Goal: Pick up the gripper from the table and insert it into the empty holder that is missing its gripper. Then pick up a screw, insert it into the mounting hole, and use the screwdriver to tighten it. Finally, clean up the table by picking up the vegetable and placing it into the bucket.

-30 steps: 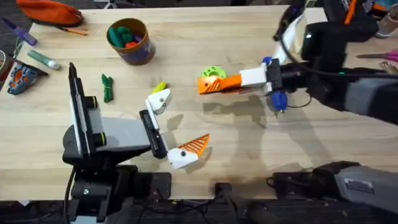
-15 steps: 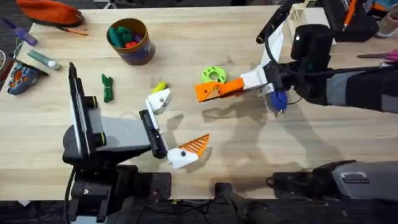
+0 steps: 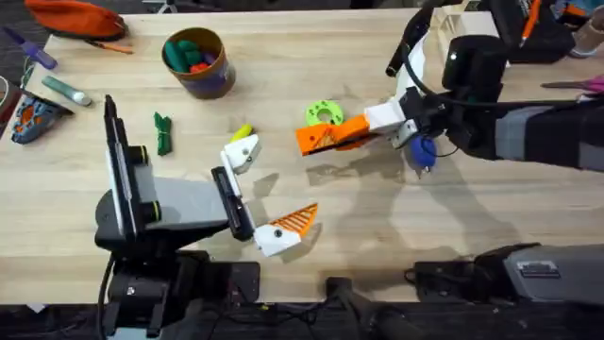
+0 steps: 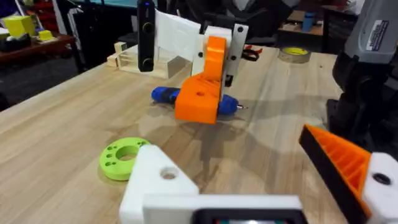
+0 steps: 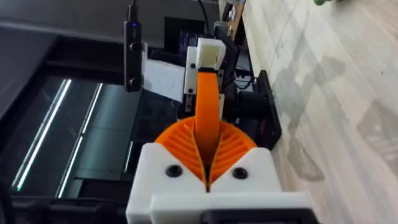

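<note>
The gripper is sitting clamped between the right gripper's closed jaws, sticking out past their tips, not yet seated. The empty holder is waiting well ahead of them, forming one side of the left gripper, whose jaws are standing apart. The right arm is reaching low and level across the table. The screwdriver is lying behind those jaws; screwing and bucket cleanup remain.

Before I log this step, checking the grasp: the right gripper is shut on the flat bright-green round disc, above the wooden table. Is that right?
No. The right gripper is shut on the small orange ribbed plastic wedge, above the wooden table, as the right wrist view shows. The bright-green disc lies free on the table.
</note>
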`<state>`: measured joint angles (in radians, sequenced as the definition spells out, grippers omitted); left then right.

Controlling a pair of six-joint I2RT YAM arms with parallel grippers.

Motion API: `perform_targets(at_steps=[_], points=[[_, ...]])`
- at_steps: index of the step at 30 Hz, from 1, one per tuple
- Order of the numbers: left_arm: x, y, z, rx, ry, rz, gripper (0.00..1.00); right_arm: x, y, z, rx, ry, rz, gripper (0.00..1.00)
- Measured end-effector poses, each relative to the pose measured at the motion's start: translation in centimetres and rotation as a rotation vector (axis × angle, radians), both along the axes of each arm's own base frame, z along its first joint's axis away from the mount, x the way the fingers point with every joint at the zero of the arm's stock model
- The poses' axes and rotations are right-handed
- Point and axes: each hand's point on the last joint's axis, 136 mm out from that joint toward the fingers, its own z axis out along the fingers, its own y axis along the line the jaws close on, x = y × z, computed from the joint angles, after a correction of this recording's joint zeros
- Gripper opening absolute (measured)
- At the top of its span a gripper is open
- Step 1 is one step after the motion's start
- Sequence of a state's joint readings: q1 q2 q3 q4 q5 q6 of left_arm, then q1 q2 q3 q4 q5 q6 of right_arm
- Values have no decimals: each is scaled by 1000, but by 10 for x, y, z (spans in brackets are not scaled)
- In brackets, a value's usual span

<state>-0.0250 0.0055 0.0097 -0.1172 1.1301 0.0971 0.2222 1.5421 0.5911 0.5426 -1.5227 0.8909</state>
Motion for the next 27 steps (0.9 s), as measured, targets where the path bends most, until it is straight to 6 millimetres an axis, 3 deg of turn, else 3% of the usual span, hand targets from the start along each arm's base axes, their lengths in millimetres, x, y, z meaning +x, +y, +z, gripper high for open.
perform_targets(at_steps=[6, 15, 21, 27], points=[[0, 0, 0, 0, 0, 0, 987, 2, 0, 4, 8, -35, 0, 12], [0, 0, 0, 0, -1, 0, 987, 10, 2, 28, 44, -197, -26, 12], [0, 0, 0, 0, -1, 0, 985, 10, 5, 2, 8, -37, -30, 12], [0, 0, 0, 0, 0, 0, 987, 7, 15, -11, 6, -14, 5, 12]])
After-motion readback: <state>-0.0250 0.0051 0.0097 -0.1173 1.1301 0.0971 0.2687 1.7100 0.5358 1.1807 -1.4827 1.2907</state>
